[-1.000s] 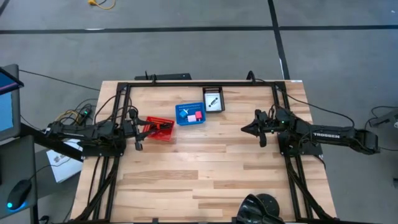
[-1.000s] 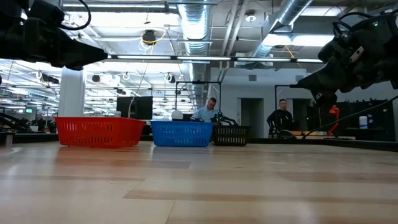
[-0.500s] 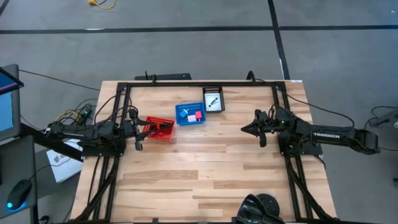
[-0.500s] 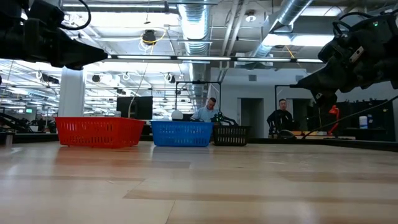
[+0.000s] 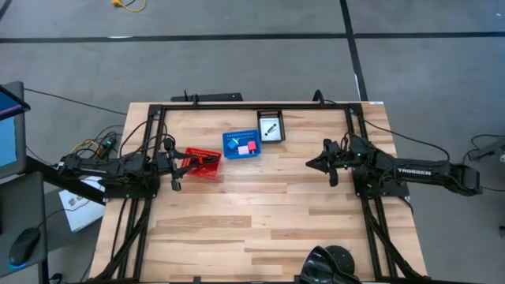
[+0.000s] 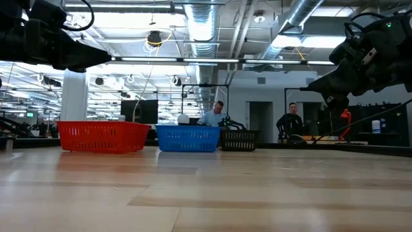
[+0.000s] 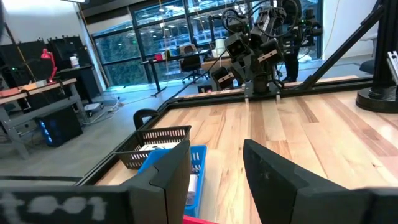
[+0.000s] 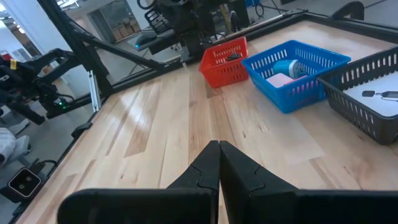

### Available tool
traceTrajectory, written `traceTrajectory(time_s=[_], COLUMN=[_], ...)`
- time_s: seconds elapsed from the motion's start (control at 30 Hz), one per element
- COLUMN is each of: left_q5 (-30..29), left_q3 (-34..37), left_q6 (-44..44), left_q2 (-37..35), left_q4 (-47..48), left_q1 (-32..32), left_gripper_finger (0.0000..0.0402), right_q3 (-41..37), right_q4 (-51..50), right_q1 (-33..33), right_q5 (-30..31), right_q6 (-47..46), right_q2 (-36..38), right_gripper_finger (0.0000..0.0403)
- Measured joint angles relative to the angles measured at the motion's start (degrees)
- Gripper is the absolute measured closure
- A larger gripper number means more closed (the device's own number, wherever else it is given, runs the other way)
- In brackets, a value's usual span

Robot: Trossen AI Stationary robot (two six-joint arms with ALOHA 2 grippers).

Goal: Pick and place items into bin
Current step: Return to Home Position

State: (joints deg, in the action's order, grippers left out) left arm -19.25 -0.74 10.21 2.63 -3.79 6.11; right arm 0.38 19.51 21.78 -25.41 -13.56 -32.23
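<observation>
"TROSSEN" on the right arm (image 5: 413, 171)

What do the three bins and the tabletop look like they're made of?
Red bin, blue bin, black bin: probably moulded plastic, slightly glossy. Each is one even colour, with slotted lattice walls and a thicker rim.
Table: wood, apparently glued strips with a clear satin coat. Grain and strip joints show, and the low view shows soft reflections.
</observation>
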Motion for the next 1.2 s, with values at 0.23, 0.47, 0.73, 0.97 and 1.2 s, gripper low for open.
traceTrajectory(time_s=[0.23, 0.47, 0.73, 0.97, 1.2], left_q5=[0.00, 0.00, 0.00, 0.00, 0.00], left_q3=[0.01, 0.01, 0.01, 0.01, 0.03], left_q6=[-0.45, -0.68, -0.69, -0.23, -0.38], left_q2=[0.00, 0.00, 0.00, 0.00, 0.00], left_q4=[0.00, 0.00, 0.00, 0.00, 0.00], left_q1=[0.00, 0.00, 0.00, 0.00, 0.00], left_gripper_finger=[0.0262, 0.0262, 0.0262, 0.0262, 0.0262], right_q3=[0.00, 0.00, 0.00, 0.00, 0.00], right_q4=[0.00, 0.00, 0.00, 0.00, 0.00], right_q1=[0.00, 0.00, 0.02, 0.01, 0.00], right_q5=[0.00, 0.00, 0.00, 0.00, 0.00], right_q6=[0.00, -0.01, 0.00, 0.00, 0.00], right_q2=[0.00, 0.00, 0.00, 0.00, 0.00], right_gripper_finger=[0.0403, 0.0403, 0.0403, 0.0403, 0.0403])
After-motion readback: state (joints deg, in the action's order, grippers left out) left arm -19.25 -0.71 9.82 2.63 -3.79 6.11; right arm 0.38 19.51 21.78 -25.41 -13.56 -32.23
